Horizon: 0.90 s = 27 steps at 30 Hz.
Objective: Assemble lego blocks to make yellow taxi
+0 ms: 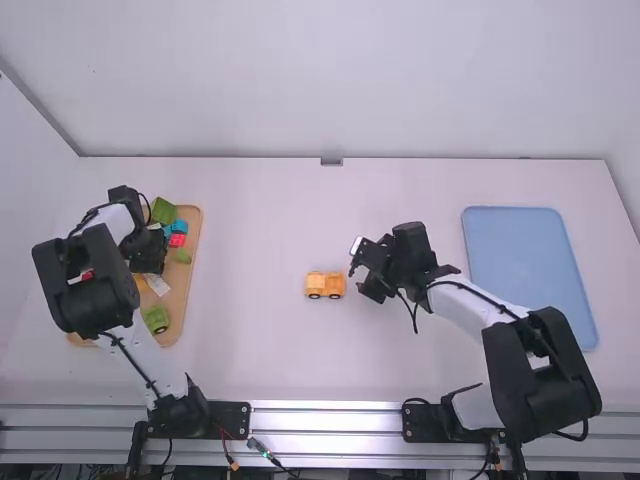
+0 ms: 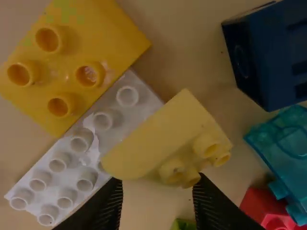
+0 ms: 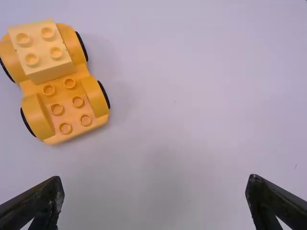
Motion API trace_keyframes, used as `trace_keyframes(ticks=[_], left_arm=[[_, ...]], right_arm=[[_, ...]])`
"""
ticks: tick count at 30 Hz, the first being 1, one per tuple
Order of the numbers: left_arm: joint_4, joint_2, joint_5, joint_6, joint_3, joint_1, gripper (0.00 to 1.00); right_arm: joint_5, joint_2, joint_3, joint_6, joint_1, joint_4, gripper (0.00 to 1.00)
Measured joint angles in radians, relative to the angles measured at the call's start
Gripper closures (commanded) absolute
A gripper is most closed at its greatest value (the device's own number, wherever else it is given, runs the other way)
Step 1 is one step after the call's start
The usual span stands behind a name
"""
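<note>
Sloping smoothly, yellow brick (image 2: 160, 132) by left jaws, grip I can't tell; right jaws gape.

Yellow blk (image 2: 62, 79), navy blk (image 2: 268, 57) cut off, L wrist view.

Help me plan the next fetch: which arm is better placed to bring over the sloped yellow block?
Left, I'd say: its tool is at the sloped block over the tray, while the right tool hangs near the wheeled base.
</note>
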Motion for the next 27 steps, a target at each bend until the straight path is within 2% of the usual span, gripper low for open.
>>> trace_keyframes(ticks=[10,15,20,21,22,27], left_arm=[[-0.079,0.000,0.005,0.043,0.000,0.000,0.65],[-0.090,0.000,0.039,0.158,0.004,0.000,0.59],[-0.107,0.000,0.057,0.332,0.061,0.000,0.42],[-0.106,0.000,0.058,0.367,0.078,0.000,0.18],[-0.108,0.000,0.058,0.397,0.093,0.000,0.03],[-0.124,0.000,0.060,0.537,0.158,0.000,0.01]], right_arm=[[0.001,0.000,0.000,0.000,0.000,0.001,0.01],[0.000,0.000,0.000,-0.001,0.000,0.000,0.01],[0.001,0.000,0.000,0.000,0.000,0.000,0.01],[0.000,0.000,0.000,-0.001,0.000,0.000,0.01],[0.000,0.000,0.000,0.000,0.000,0.000,0.01],[0.000,0.000,0.000,0.000,0.000,-0.001,0.01]])
